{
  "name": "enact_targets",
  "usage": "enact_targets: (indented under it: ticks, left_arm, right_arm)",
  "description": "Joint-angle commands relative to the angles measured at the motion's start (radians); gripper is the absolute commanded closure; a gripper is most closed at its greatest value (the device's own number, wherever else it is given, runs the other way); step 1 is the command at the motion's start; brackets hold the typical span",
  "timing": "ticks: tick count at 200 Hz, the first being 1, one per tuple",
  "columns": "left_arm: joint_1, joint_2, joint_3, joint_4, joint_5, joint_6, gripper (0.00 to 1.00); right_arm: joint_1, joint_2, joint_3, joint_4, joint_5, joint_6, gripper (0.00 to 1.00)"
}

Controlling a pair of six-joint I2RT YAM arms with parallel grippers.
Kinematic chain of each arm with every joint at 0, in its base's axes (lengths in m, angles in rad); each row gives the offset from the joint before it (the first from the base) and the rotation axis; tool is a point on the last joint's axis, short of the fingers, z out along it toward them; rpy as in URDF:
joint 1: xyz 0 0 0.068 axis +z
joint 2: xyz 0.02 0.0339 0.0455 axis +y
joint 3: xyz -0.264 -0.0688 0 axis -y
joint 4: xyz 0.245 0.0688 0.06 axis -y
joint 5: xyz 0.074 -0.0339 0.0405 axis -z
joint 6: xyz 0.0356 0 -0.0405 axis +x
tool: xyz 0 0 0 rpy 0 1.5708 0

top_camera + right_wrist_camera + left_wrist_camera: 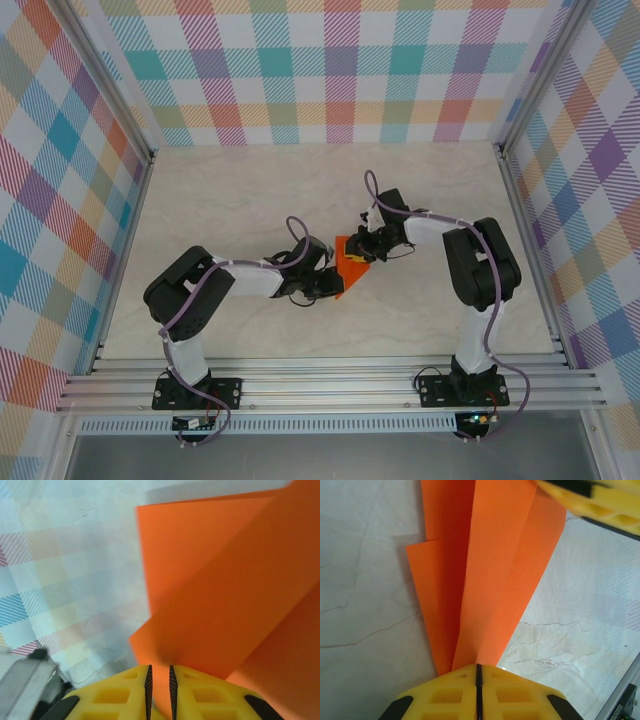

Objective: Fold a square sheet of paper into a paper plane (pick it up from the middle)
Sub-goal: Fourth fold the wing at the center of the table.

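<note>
Though small from above, the folded bright orange paper sheet (352, 264) shows fanned layers in the wrist views, with the left pincer (478, 692) clamped on its narrow end and the right pincer (160, 690) part open over it.

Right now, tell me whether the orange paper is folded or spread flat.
Folded: the orange paper fans out in overlapping layers from the left gripper, shut on its narrow end; the right gripper is part open over the paper.
</note>
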Motion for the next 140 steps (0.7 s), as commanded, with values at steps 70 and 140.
enact_targets:
  ticks: [70, 140]
  left_arm:
    - [-0.011, 0.006, -0.038, -0.113, -0.023, 0.010, 0.93]
    - [-0.011, 0.002, -0.103, -0.100, -0.037, 0.011, 0.97]
  right_arm:
    - [0.051, 0.052, -0.036, 0.031, 0.098, 0.005, 0.85]
    - [-0.048, 0.147, 0.098, 0.011, 0.151, -0.070, 0.84]
